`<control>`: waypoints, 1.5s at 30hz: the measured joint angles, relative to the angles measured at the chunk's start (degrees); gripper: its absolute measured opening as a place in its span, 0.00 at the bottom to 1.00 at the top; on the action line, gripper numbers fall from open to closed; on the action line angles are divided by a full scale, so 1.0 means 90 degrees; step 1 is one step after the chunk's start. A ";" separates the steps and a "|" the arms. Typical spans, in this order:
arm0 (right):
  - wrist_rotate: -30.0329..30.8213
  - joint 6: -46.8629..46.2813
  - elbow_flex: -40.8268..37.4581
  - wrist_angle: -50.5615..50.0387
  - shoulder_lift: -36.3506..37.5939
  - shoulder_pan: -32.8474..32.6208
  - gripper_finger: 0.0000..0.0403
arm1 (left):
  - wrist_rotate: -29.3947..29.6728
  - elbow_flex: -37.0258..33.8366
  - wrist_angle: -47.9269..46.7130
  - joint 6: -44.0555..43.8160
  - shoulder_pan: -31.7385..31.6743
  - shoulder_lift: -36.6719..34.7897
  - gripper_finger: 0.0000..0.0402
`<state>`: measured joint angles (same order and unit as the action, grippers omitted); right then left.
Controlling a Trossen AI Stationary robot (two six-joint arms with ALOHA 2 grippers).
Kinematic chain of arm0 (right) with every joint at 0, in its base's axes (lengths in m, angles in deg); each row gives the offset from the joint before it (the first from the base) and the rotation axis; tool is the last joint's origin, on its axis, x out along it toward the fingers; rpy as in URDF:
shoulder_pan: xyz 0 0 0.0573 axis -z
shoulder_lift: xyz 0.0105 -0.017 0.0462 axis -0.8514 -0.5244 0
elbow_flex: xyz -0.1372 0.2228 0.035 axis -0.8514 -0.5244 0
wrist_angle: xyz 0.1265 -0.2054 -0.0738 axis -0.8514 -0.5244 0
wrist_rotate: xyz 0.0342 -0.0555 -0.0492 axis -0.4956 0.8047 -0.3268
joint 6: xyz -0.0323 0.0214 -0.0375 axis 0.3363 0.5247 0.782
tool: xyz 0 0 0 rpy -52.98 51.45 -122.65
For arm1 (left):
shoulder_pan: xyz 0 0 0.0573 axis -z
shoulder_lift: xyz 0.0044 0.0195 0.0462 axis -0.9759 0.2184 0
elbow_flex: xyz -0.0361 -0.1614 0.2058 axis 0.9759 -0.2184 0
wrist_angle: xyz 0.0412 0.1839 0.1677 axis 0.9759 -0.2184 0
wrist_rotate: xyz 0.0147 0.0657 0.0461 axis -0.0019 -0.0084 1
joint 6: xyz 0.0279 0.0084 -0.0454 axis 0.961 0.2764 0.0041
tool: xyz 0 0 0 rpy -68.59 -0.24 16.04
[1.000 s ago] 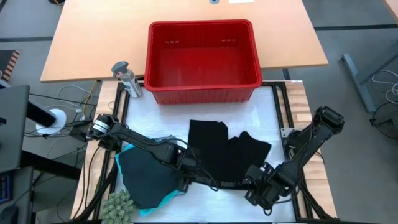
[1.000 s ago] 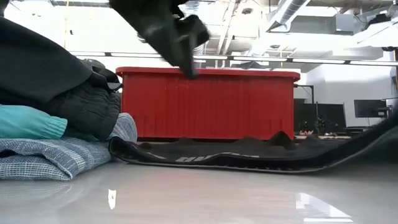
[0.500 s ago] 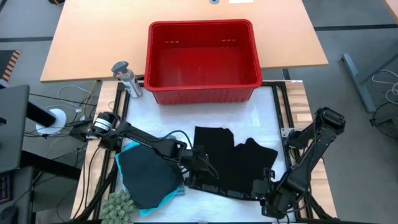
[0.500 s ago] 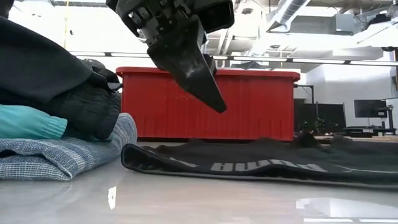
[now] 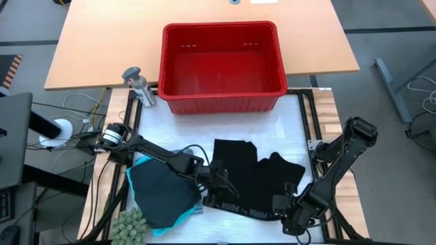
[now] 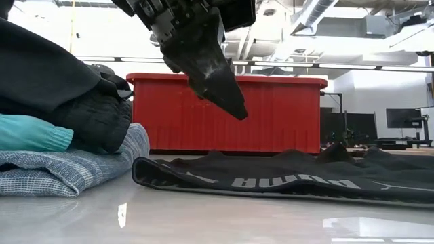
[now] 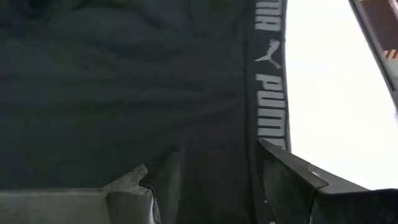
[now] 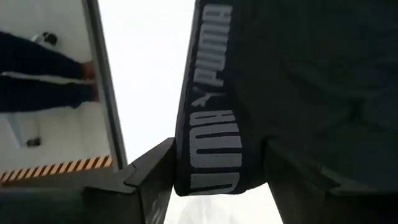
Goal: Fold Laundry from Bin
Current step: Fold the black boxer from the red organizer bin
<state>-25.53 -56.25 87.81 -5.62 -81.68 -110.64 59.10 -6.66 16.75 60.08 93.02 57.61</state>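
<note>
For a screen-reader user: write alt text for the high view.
Black garment lies flat on the white table, with the left gripper and right gripper at its waistband. An empty red bin sits behind; folded laundry lies at left.

Reads "PUMA", white caps, repeated w/ leaping-cat logo along waistband [image 6: 285,183] of black garment [image 5: 255,180] flat on table. Same lettering close up in left wrist view [image 7: 268,93] & right wrist view [image 8: 208,134]. No other legible text anywhere.
</note>
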 joint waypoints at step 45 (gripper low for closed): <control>0.0749 -0.1339 0.0000 -0.0441 -0.0002 -0.0425 0.80 | 0.2543 0.0008 -0.1861 -0.8335 0.0822 -0.0420 0.45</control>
<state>-18.79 -68.30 87.81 -9.59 -81.70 -114.47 81.98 -6.59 0.00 -14.93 100.42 53.83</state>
